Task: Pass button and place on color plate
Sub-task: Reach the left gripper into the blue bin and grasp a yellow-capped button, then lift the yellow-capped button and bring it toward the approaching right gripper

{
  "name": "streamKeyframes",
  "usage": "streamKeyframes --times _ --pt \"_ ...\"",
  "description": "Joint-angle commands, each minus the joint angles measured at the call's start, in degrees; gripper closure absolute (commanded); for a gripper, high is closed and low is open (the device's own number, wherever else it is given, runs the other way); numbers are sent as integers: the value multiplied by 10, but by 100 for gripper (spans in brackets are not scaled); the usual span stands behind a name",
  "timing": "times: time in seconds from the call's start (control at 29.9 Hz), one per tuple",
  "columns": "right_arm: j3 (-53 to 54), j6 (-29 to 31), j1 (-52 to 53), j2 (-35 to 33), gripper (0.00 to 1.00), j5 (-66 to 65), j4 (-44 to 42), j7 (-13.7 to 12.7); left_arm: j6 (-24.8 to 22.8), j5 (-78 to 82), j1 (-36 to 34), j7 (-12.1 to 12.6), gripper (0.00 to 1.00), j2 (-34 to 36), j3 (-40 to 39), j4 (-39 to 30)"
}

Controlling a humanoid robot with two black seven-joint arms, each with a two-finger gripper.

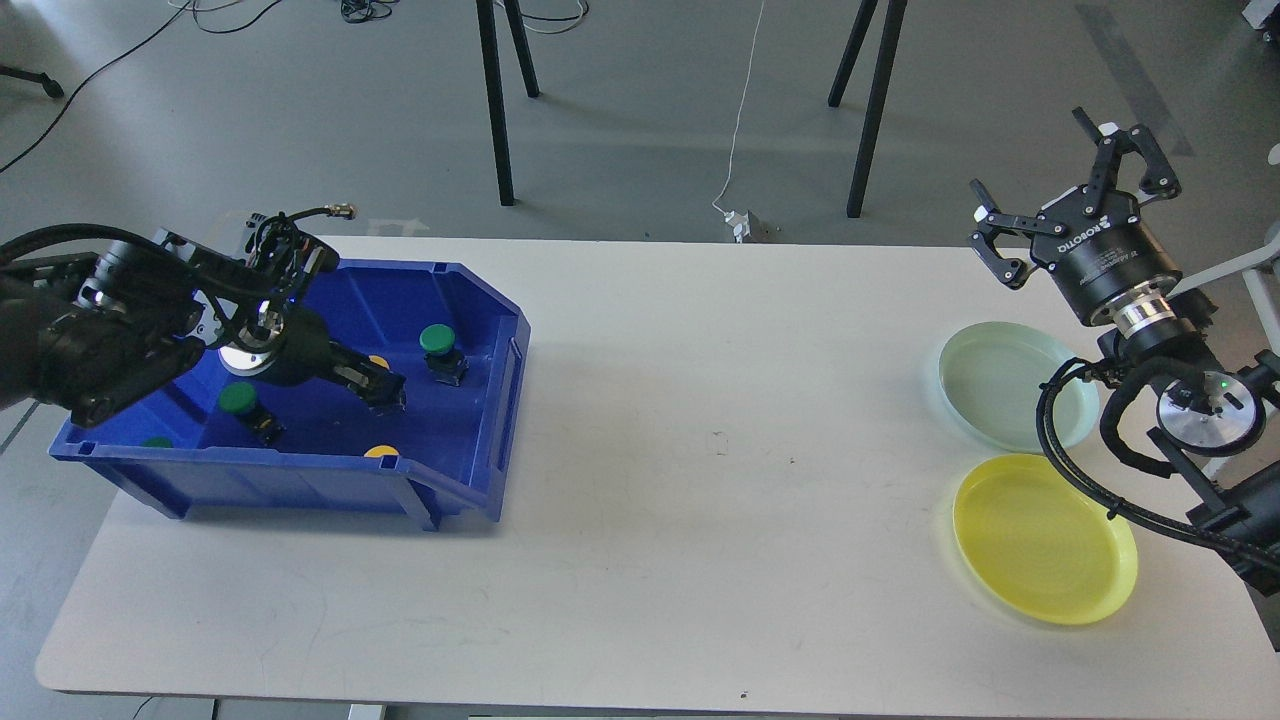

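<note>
A blue bin [480, 330] at the table's left holds green buttons [438, 340] [238, 398] and a yellow button [382, 451] by the front wall. My left gripper [383, 386] is inside the bin, raised above its floor. It looks shut on another yellow button [378, 361] whose cap shows just behind the fingers. My right gripper [1045, 170] is open and empty, held in the air above the table's far right corner. A pale green plate [1000, 385] and a yellow plate [1040, 540] lie below it at the right.
The white table [700, 450] is bare between bin and plates. My right arm's cables [1060, 450] hang over the right edges of both plates. Black stand legs [500, 100] rise from the floor behind the table.
</note>
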Motion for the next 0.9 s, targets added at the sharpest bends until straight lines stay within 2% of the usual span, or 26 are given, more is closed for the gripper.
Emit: streamKeyframes --times 0.0,0.07,0.17,0.23,0.3,0.43,0.5,0.87 --pt "1 0 -2 -3 0 0 7 -2 -3 -43 -17 0 98 86 -121 -94" --pt "-5 0 -3 -13 0 -1 15 -8 -3 -92 -7 0 98 125 -196 -153" --pt "-27 0 -19 -32 0 -11 81 -11 -3 -200 39 0 98 131 -266 -210" --pt "-67 0 -39 -59 0 -32 151 -12 -3 -277 66 0 98 106 -306 -229" --pt "-95 -29 -47 -76 0 -78 212 -9 -3 -330 91 0 98 60 -327 -231" --pt "-108 -84 -83 -66 0 -151 282 -5 12 -357 130 0 98 -38 -343 -223" --pt "-108 -95 -91 -39 0 -159 291 -5 26 -363 135 0 98 -57 -348 -223" --pt "-110 -97 -59 67 0 -157 286 13 30 -365 138 0 97 -68 -351 -225"
